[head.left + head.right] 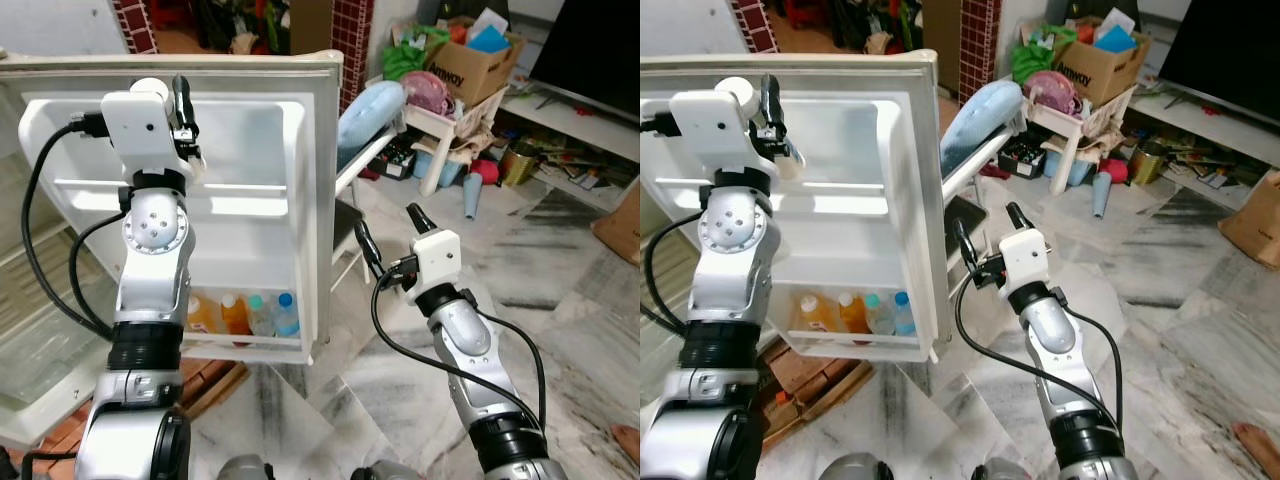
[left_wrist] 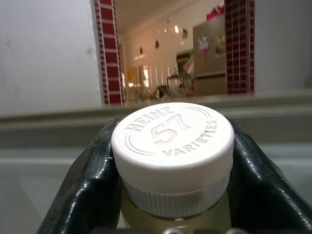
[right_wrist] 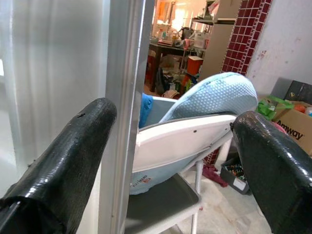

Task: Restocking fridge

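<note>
Two sets of fingers are mine. My right fingers [image 1: 390,232] hang low and spread wide with nothing between them, just beside the outer edge of the open fridge door [image 1: 312,190], above the marbled floor [image 1: 560,290]. My left fingers [image 1: 183,118] are raised in front of the door's upper shelf [image 1: 240,185]. They are clamped on one bottle with a white cap [image 2: 171,146] stamped "Heinz 57 Varieties"; one black finger [image 2: 85,183] presses each side of the neck, and pale contents show below the cap.

Four bottles stand upright in a row in the door's bottom rack [image 1: 250,345]: two orange ones [image 1: 220,315], one with a teal cap [image 1: 259,315] and one with a blue cap [image 1: 286,315]. The door's two upper shelves hold nothing that I can make out.

Past the door, one light blue cushion [image 1: 370,115] lies on a white chair [image 3: 180,146]. Farther back, one cardboard box [image 1: 470,62] full of odds and ends sits on a small white plastic stand [image 1: 445,135], and red brick pillars [image 1: 352,40] frame a doorway behind everything.
</note>
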